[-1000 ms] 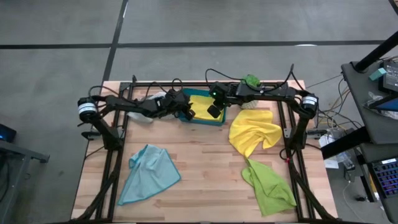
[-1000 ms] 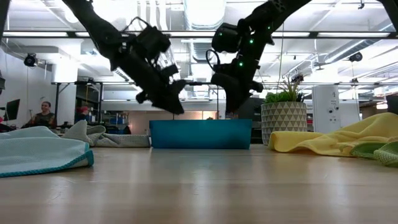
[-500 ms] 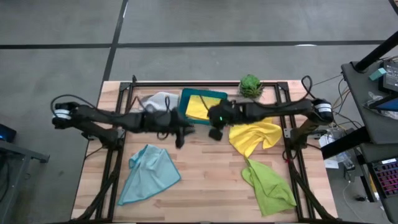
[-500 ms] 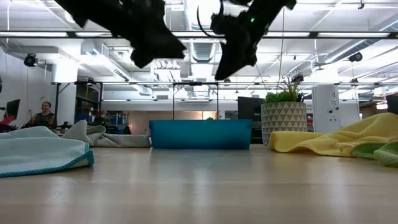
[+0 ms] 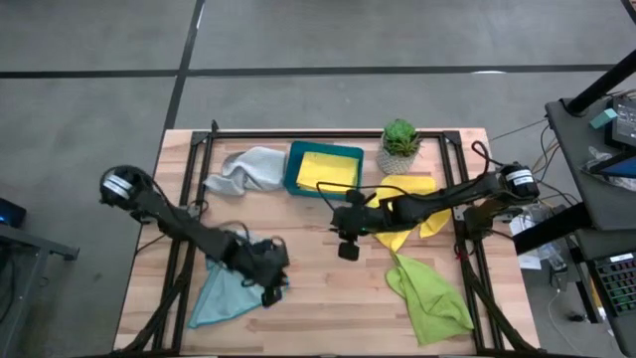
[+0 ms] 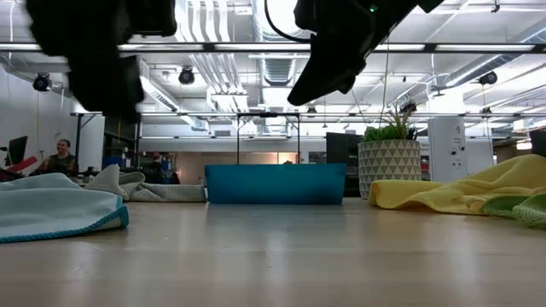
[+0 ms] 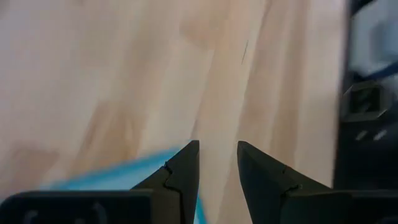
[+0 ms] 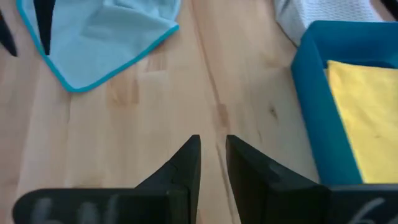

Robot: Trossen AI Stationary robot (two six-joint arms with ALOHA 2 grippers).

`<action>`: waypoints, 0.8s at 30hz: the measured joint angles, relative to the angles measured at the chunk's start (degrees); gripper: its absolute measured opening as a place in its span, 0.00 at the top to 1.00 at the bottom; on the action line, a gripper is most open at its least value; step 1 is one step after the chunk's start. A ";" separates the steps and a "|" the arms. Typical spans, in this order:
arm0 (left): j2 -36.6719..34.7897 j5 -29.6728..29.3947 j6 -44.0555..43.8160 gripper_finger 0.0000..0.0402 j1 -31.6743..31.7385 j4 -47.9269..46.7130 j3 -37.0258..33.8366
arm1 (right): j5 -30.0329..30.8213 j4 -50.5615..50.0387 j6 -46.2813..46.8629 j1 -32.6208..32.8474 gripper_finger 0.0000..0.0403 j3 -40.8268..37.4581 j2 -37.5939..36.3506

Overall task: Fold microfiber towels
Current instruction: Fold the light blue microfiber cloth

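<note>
Left gripper: over blue towel, jaws slightly parted, empty
Right gripper: mid-desk, jaws slightly parted, empty

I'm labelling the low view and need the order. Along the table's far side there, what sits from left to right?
Light blue towel → grey towel → teal tray → potted plant → yellow towel → green towel.
</note>
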 joint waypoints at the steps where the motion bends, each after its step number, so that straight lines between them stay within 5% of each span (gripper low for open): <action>1: 2.12 0.00 -1.33 0.77 -1.05 -4.27 2.54 | -0.21 0.58 0.37 0.04 0.83 -0.38 0.00; 5: 10.54 0.12 -6.12 0.77 -4.34 -22.21 12.91 | -0.23 2.15 1.88 0.04 0.83 -1.35 0.00; 10: 16.75 4.97 -11.69 0.77 -6.87 -32.20 21.71 | -5.78 7.02 3.61 0.29 0.82 -1.97 0.11; 17: 18.04 10.60 -16.08 0.74 -16.33 -36.38 22.68 | -11.81 19.48 1.39 4.63 0.69 -1.99 4.76; 24: 18.25 11.28 -22.93 0.56 -25.24 -37.30 21.87 | -12.01 32.60 -4.16 7.55 0.52 0.18 13.36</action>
